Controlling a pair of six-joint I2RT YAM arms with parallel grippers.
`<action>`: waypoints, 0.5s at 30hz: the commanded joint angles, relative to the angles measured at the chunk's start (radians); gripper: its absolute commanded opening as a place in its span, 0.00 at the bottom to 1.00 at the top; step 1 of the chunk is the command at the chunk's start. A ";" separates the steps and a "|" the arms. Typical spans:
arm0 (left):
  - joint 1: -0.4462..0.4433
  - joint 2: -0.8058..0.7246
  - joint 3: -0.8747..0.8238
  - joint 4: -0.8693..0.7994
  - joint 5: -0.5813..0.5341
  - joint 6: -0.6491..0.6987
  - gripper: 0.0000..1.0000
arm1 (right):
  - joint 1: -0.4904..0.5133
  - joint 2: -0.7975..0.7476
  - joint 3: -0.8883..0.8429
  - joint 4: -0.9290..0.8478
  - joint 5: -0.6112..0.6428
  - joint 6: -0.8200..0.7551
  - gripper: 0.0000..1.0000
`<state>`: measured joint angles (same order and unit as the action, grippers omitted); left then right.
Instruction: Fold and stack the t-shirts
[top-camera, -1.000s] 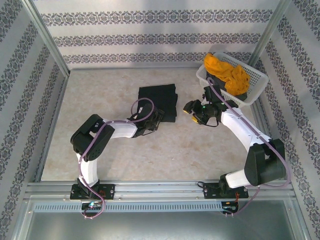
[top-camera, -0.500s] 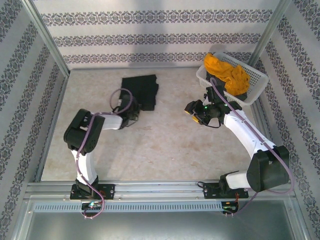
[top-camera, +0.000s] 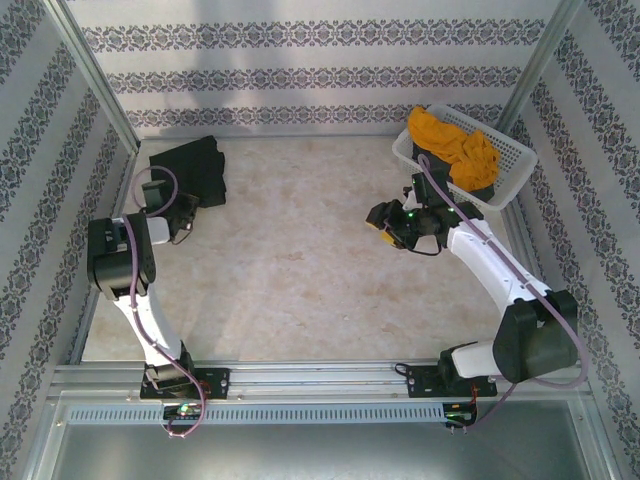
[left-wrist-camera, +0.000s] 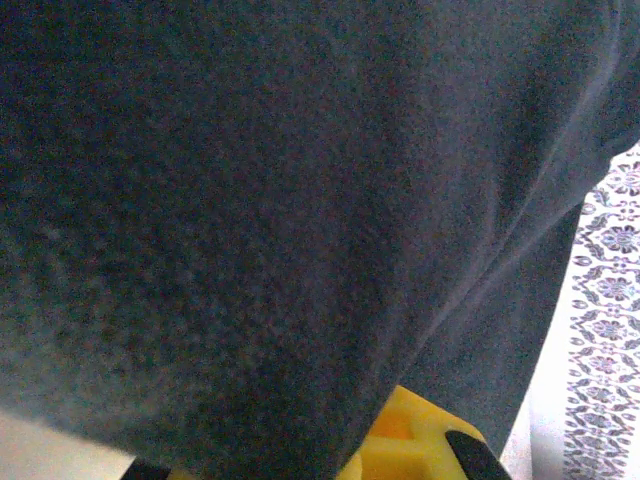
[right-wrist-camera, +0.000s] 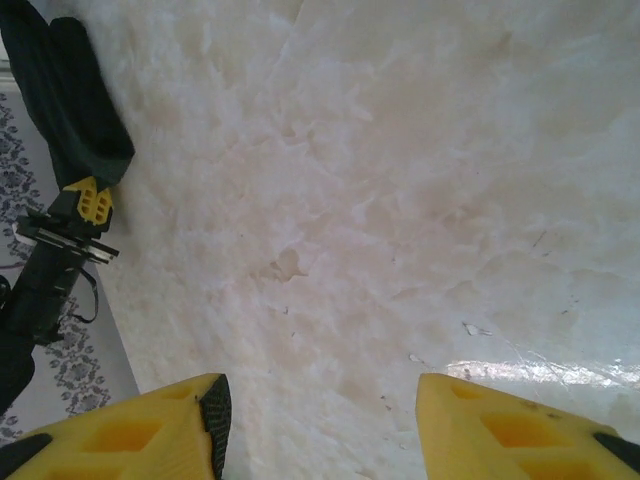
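Note:
The folded black t-shirt (top-camera: 190, 165) lies in the far left corner of the table. My left gripper (top-camera: 183, 207) is shut on its near edge. In the left wrist view the dark cloth (left-wrist-camera: 300, 200) drapes over the jaws, and one yellow finger (left-wrist-camera: 425, 440) pokes out below it. The orange-yellow t-shirt (top-camera: 455, 140) is heaped in the white basket (top-camera: 503, 190), with a dark grey t-shirt (top-camera: 478, 187) peeking out under it. My right gripper (top-camera: 385, 222) hangs open over bare table just left of the basket, with nothing between its fingers (right-wrist-camera: 320, 430). The right wrist view catches the black t-shirt (right-wrist-camera: 70, 100) far off.
Patterned walls and metal posts close in the table on three sides. The left wall (top-camera: 60, 170) runs right beside the black t-shirt. A metal rail (top-camera: 320, 375) lines the near edge. The marbled table top (top-camera: 300, 260) lies between the two arms.
My left gripper has shut on the black t-shirt and dragged it from the middle of the table to the far left corner. The right gripper has barely shifted.

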<state>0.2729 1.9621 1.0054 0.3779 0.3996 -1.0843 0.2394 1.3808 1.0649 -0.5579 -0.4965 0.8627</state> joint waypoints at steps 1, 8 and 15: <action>0.040 0.017 0.060 -0.074 0.066 0.156 0.00 | 0.001 0.018 0.022 0.040 -0.036 -0.026 0.53; 0.080 -0.028 0.049 -0.116 0.050 0.211 0.05 | 0.001 -0.056 -0.052 0.303 -0.073 -0.004 0.56; 0.069 -0.185 0.062 -0.262 0.010 0.258 0.94 | -0.012 -0.093 -0.111 0.531 -0.135 0.064 0.63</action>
<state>0.3424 1.8862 1.0454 0.2077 0.4278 -0.8799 0.2375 1.3201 0.9730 -0.1753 -0.5892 0.8932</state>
